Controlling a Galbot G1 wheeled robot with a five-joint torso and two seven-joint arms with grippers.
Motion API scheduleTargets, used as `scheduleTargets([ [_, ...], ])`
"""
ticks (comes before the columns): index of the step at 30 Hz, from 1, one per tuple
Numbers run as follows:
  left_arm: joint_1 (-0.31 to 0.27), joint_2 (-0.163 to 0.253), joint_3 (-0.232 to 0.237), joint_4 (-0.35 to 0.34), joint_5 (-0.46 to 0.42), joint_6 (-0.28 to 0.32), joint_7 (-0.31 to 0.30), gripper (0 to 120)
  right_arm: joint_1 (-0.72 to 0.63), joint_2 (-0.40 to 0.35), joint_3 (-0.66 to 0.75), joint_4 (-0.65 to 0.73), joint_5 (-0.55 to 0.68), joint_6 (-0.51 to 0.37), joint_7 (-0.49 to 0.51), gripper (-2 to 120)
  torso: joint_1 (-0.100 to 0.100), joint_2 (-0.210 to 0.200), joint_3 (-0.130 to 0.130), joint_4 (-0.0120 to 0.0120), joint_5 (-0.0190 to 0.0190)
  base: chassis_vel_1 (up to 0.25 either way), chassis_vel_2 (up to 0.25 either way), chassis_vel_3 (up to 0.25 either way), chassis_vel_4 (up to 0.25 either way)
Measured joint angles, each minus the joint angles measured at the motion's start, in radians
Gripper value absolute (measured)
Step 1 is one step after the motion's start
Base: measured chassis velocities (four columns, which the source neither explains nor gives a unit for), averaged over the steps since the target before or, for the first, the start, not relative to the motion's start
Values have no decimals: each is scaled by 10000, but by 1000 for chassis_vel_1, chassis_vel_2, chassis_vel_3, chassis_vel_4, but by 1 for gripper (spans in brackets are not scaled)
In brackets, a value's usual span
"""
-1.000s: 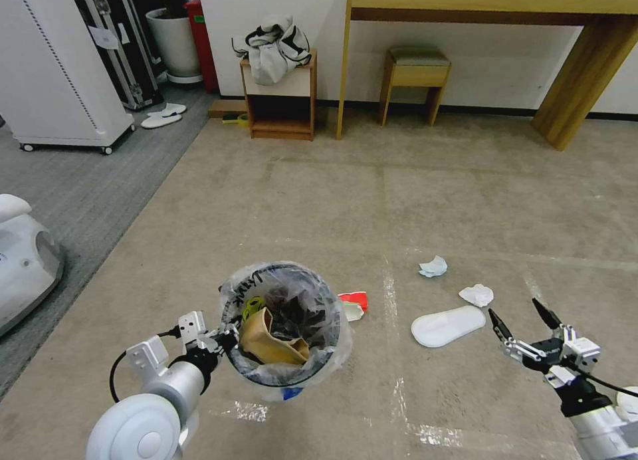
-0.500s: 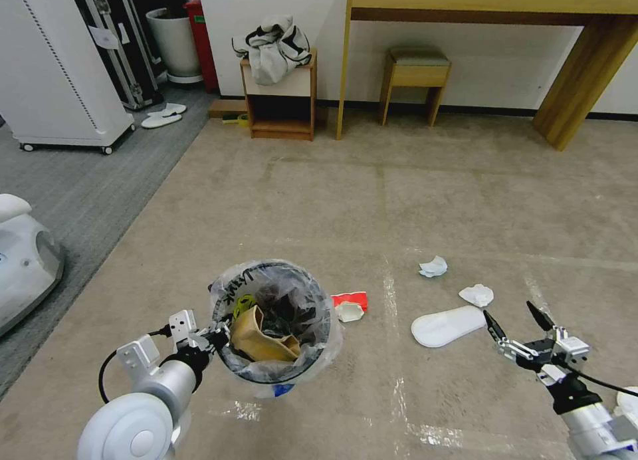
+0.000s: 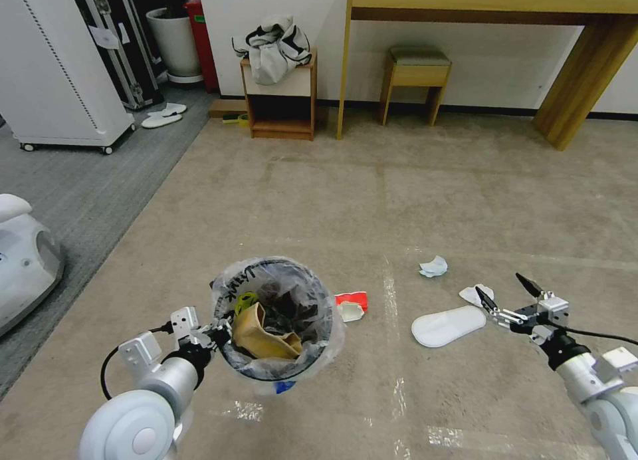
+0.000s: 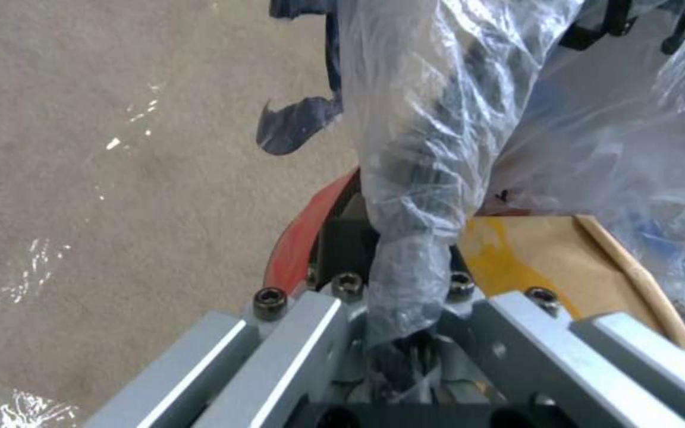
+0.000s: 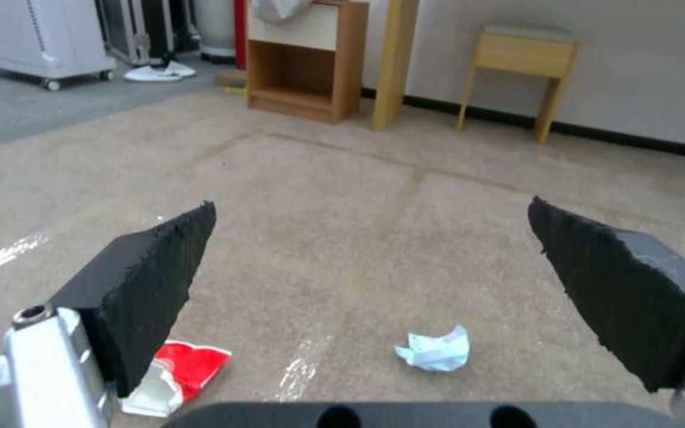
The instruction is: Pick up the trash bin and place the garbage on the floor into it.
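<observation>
L gripper (image 3: pixel 222 332) clamps trash bin (image 3: pixel 276 320) rim, held off floor (image 3: pixel 372 201); R gripper (image 3: pixel 508 296) spread wide, low over tissue (image 3: pixel 476 294).

I saw bright, even overhead light with soft shadows. Glare flashed off the tape lines (image 3: pixel 397 387) and plastic bag (image 4: pixel 470 113). Head view bowed at edges; wrist close-ups blurred.

Red wrapper (image 3: pixel 351 299) half behind trash bin (image 3: pixel 276 373); tissue (image 3: pixel 473 292) partly behind right gripper (image 3: pixel 505 296).
</observation>
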Motion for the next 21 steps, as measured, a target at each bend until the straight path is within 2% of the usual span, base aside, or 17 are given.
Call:
scheduleTargets([
  [12,-79,-29,124,107,222,1,16,1,134,250,-374,-254,-84,169,336,100,0,0,0,1,-1,0,0,0,0],
  [21,-132,-8,-13,151,638,50,222,1,-46,609,-412,-647,-289,338,213,100,0,0,0,0,-1,0,0,0,0],
])
